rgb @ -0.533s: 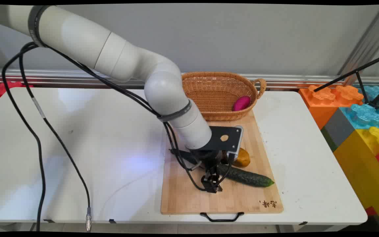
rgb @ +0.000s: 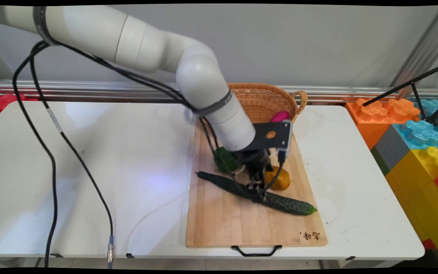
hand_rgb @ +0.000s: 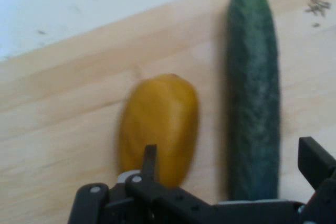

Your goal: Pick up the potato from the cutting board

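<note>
My gripper point(rgb: 257, 189) hangs open just over the middle of a long dark green cucumber point(rgb: 280, 202), which lies slantwise on a wooden cutting board point(rgb: 219, 224). In the hand view the cucumber point(hand_rgb: 254, 93) runs lengthwise between the two fingers, close to the right finger point(hand_rgb: 315, 160). The left finger point(hand_rgb: 150, 162) overlaps a yellow-orange oval fruit point(hand_rgb: 160, 124). That fruit point(rgb: 282, 182) rests on the board right behind the cucumber. Nothing is held.
A dark green lumpy thing point(rgb: 224, 160) sits on the board beside the wrist. A wicker basket point(rgb: 268, 99) with a pink thing point(rgb: 281, 115) in it stands at the board's far end. Big coloured toy blocks point(rgb: 413, 129) stand past the table's right edge. Black cables point(rgb: 51, 160) hang at left.
The hand has risen and moved back and to the right, from the near side of the cucumber to right above it, near the yellow-orange fruit.
</note>
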Robot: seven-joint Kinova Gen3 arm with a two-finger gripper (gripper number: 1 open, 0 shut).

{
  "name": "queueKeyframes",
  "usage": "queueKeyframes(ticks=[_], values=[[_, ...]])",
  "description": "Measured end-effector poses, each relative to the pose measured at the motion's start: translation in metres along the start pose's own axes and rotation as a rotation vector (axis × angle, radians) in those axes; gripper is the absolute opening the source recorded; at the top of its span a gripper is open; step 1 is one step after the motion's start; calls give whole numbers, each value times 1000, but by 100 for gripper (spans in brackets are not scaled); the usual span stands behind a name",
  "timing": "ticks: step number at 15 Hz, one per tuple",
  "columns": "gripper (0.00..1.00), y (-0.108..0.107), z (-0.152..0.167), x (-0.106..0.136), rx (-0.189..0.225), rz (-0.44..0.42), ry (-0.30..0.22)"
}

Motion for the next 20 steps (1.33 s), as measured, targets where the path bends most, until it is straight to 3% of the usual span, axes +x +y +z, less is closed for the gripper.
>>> queueKeyframes(ticks=[7, 17, 18, 20], values=[[100, -33, 7, 3, 73, 38, -19], [100, -41, 43, -3, 54, 94, -40], [0, -41, 45, -3, 51, 97, -38], [0, -41, 48, -2, 46, 100, -34]])
